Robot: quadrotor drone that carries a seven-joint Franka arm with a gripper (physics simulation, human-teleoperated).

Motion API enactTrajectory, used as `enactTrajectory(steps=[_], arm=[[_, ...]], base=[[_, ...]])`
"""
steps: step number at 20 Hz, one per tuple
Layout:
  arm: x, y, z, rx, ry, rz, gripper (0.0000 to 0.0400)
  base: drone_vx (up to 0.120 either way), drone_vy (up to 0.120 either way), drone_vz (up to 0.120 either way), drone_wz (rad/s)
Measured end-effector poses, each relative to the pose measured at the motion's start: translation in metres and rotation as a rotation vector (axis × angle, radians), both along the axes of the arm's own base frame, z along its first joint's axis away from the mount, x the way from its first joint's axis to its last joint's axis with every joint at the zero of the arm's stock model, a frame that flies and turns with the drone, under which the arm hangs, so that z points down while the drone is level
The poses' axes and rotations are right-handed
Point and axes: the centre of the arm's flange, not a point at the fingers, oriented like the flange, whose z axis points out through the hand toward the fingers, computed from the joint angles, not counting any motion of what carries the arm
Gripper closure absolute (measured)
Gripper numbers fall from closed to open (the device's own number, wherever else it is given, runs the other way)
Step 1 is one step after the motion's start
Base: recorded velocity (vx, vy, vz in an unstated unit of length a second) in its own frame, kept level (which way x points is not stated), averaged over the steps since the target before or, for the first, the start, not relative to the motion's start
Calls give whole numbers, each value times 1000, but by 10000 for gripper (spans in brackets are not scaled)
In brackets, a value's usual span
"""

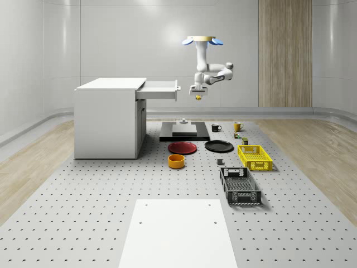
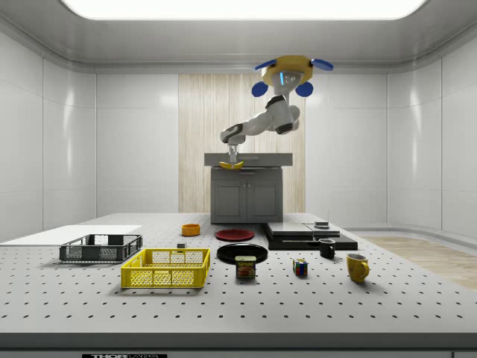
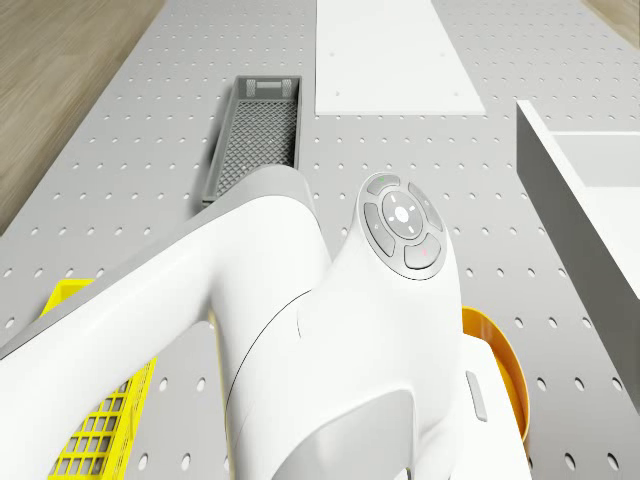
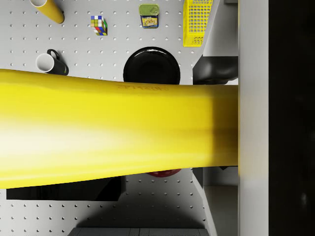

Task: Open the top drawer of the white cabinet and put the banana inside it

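Drone [image 1: 201, 40] hovering just beside the white cabinet's open top drawer [image 1: 160, 89], end effector [image 1: 198, 95] pinching the banana [image 2: 230, 165].

Simulated lab, perforated bench [image 1: 83, 223], bare panelled walls [image 1: 33, 56]

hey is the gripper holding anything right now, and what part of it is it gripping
Yes: the gripper holds the yellow curved banana near its middle, hanging it in the air just beyond the open top drawer of the white cabinet.
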Motion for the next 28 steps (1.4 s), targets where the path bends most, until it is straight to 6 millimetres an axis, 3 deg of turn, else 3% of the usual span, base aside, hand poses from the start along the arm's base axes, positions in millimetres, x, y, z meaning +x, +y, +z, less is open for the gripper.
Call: enactTrajectory(steps=[18, 28], arm=[[0, 0, 0, 0, 0, 0, 200], [0, 0, 0, 0, 0, 0, 200]], base=[[-120, 0, 120, 0], [-120, -120, 120, 0]])
